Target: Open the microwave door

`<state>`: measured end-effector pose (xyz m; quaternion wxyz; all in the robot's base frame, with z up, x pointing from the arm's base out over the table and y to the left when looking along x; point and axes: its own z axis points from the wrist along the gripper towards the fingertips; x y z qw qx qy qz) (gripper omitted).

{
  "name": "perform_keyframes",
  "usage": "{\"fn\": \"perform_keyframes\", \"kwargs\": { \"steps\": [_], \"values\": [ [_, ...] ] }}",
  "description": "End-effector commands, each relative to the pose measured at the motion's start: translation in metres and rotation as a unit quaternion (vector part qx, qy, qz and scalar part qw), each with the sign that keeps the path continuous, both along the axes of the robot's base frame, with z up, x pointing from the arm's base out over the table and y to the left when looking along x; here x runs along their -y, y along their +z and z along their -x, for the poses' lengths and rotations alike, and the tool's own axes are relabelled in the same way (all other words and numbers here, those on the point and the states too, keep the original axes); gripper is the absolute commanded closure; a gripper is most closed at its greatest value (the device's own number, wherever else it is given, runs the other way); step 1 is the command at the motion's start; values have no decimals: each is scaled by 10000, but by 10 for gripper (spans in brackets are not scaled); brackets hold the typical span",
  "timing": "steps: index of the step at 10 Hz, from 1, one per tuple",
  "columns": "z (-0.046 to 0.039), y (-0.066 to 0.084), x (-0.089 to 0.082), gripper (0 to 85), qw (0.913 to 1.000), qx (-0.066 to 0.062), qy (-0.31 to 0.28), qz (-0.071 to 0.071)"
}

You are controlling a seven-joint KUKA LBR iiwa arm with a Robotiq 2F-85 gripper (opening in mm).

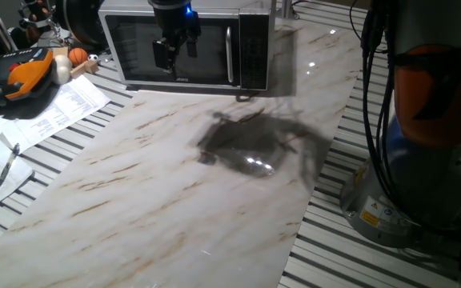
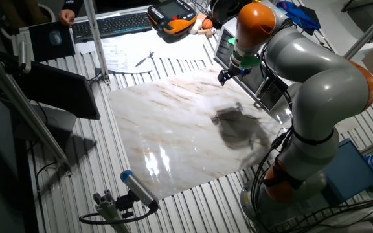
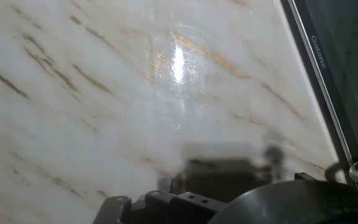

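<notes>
The microwave (image 1: 214, 10) stands at the back of the marble slab (image 1: 158, 192), silver and black. Its door (image 1: 130, 48) lies flush with the front, with a dark window and a vertical silver handle (image 1: 230, 54) beside the dark keypad panel (image 1: 254, 48). My gripper (image 1: 174, 52) hangs in front of the door window, left of the handle and above the slab, open with nothing between its fingers. From the other side, the gripper (image 2: 227, 74) sits just before the microwave (image 2: 271, 94). The hand view looks down on marble, with the door's lower edge (image 3: 347, 56) at right; my gripper's dark fingers show along the bottom there.
Left of the microwave lie papers (image 1: 62, 108), a pen (image 1: 8, 162), an orange teach pendant (image 1: 22, 74) and small balls (image 1: 78, 56). The robot base (image 1: 398, 200) stands at the right on the slatted table. A keyboard (image 2: 118, 23) sits far off.
</notes>
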<state>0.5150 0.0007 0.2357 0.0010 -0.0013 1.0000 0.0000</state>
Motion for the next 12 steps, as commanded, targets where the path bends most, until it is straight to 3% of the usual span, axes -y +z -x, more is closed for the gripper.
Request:
{"fn": "perform_keyframes", "kwargs": {
  "steps": [1,7,9,12],
  "values": [
    [1,1,0,850,9912,-1125,702,-46],
    [2,1,0,850,9915,-1110,680,-42],
    [9,2,1,850,9927,-1049,597,-29],
    [18,3,10,850,9965,-835,-102,10]
  ]
}}
